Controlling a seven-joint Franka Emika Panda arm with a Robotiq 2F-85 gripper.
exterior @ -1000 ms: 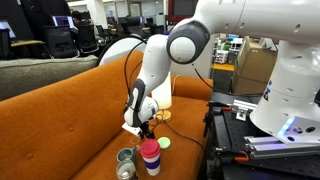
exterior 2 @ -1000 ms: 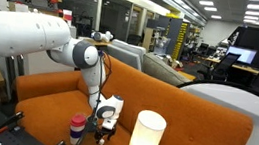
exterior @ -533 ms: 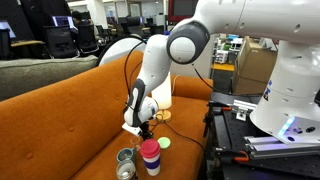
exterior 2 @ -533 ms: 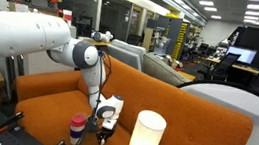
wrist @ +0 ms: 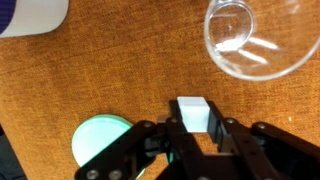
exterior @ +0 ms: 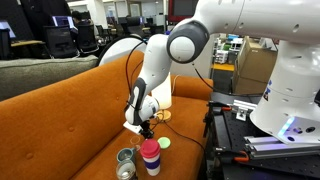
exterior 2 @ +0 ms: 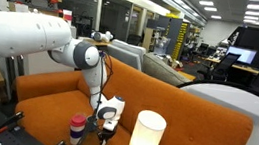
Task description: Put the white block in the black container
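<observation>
In the wrist view the small white block (wrist: 192,112) sits on the orange sofa seat, and my gripper (wrist: 193,124) is shut on it, one black finger pressed to each side. The clear glass container (wrist: 255,38), a low round shiny cup, stands beyond the block to the upper right. In an exterior view the gripper (exterior: 147,128) points down at the seat, with the container (exterior: 125,163) in front of it beside a pink tumbler (exterior: 150,157). The block is too small to make out in either exterior view.
A pale green disc (wrist: 104,146) lies just left of the gripper. The pink tumbler's base (wrist: 35,14) shows at the top left of the wrist view. A white cylinder (exterior 2: 146,137) stands in the foreground. The sofa back (exterior: 70,85) rises behind.
The jaws have closed onto the white block over the last second. The arm itself has stayed in place above the seat.
</observation>
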